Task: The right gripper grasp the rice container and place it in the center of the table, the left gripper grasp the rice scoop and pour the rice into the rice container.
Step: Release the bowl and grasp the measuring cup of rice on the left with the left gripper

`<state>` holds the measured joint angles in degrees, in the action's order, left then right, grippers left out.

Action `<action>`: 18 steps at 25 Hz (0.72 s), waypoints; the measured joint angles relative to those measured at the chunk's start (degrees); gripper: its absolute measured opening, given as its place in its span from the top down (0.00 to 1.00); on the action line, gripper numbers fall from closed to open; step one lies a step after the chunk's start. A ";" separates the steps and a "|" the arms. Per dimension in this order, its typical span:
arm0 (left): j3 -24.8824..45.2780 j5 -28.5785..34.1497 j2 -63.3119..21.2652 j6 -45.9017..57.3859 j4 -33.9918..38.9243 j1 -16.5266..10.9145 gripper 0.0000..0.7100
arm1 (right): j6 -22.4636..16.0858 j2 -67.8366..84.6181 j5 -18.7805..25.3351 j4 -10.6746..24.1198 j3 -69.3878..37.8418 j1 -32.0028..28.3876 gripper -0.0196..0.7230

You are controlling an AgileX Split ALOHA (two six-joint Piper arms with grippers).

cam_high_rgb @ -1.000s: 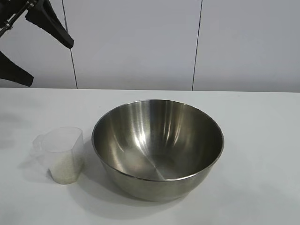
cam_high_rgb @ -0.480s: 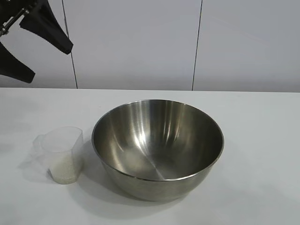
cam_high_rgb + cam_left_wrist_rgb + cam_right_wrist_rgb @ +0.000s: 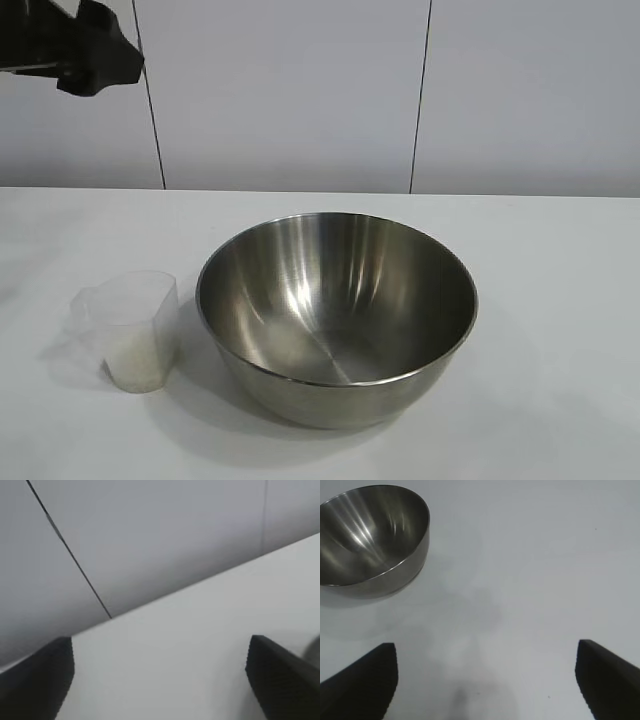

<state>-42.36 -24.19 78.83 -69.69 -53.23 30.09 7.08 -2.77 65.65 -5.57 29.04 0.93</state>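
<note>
Rice container (image 3: 336, 318): a large round steel bowl standing upright about the middle of the white worktop (image 3: 560, 300); its brushed inside is bare, with no grains in it. The right wrist view shows it too (image 3: 370, 535), well ahead of that arm's fingers and off to one side.

Rice scoop (image 3: 130, 330): a small translucent plastic cup with a side handle, upright on the worktop just left of the bowl, close to its wall; contact cannot be told.

Rice (image 3: 135, 362): white grains lying in the lower part of the scoop.

Left gripper (image 3: 85, 55): high at the far left, above the worktop and in front of the grey wall panels (image 3: 290, 90), well apart from scoop and bowl. In the left wrist view its jaws stand wide apart with only bare worktop and wall between them (image 3: 160, 680); they hold nothing.

Right gripper (image 3: 487, 680): out of the exterior view; in its own wrist view its jaws stand wide apart over bare worktop, holding nothing, well short of the bowl.
</note>
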 joint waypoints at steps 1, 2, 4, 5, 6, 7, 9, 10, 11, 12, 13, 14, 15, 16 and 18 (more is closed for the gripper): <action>0.24 -2.89 0.07 -0.57 -0.35 1.22 0.07 | 0.00 0.00 0.00 0.00 0.00 0.00 0.08; 0.30 -5.50 0.07 -0.21 -1.07 2.01 0.07 | 0.00 0.00 0.00 0.00 0.00 0.00 0.08; 0.30 -9.14 0.07 3.56 -2.38 2.57 0.09 | 0.00 0.00 -0.05 0.00 0.00 0.00 0.08; 0.30 -10.17 0.07 6.32 -2.70 2.63 0.10 | 0.00 0.00 -0.05 0.00 0.00 0.00 0.08; 0.30 -11.12 0.07 8.95 -2.91 2.63 0.10 | 0.00 0.00 -0.05 0.00 0.00 0.00 0.08; 0.30 -11.88 0.07 11.24 -3.10 2.63 0.11 | 0.00 0.00 -0.05 0.00 0.00 0.00 0.08; 0.30 -11.63 0.07 13.69 -3.30 2.63 0.11 | 0.00 0.00 -0.05 0.00 0.00 0.00 0.08; 0.30 -10.73 0.07 14.23 -3.36 2.63 0.11 | 0.00 0.00 -0.05 0.00 0.00 0.00 0.08; 0.30 -9.60 0.07 14.49 -3.36 2.63 0.11 | 0.00 0.00 -0.05 0.00 0.00 0.00 0.08; 0.30 -8.54 0.07 14.56 -3.36 2.63 0.11 | 0.00 0.00 -0.05 0.00 0.00 0.00 0.08; 0.39 -7.48 0.07 14.76 -3.19 2.63 0.11 | 0.00 0.00 -0.05 0.00 0.00 0.00 0.08; 0.71 -6.84 0.07 14.81 -2.52 2.63 0.11 | 0.00 0.00 -0.05 0.00 0.00 0.00 0.08; 1.39 -6.44 0.07 14.94 -1.02 2.63 0.11 | 0.00 0.00 -0.05 0.00 0.00 0.00 0.08; 2.37 -6.32 0.07 15.00 1.14 2.63 0.11 | 0.00 0.00 -0.05 0.00 0.00 0.00 0.08; 4.87 -6.58 0.07 15.90 5.99 2.63 0.11 | 0.00 0.00 -0.05 0.00 0.00 0.00 0.08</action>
<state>-37.49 -30.77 78.90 -53.79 -47.24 32.72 7.08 -2.77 65.60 -5.57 29.04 0.93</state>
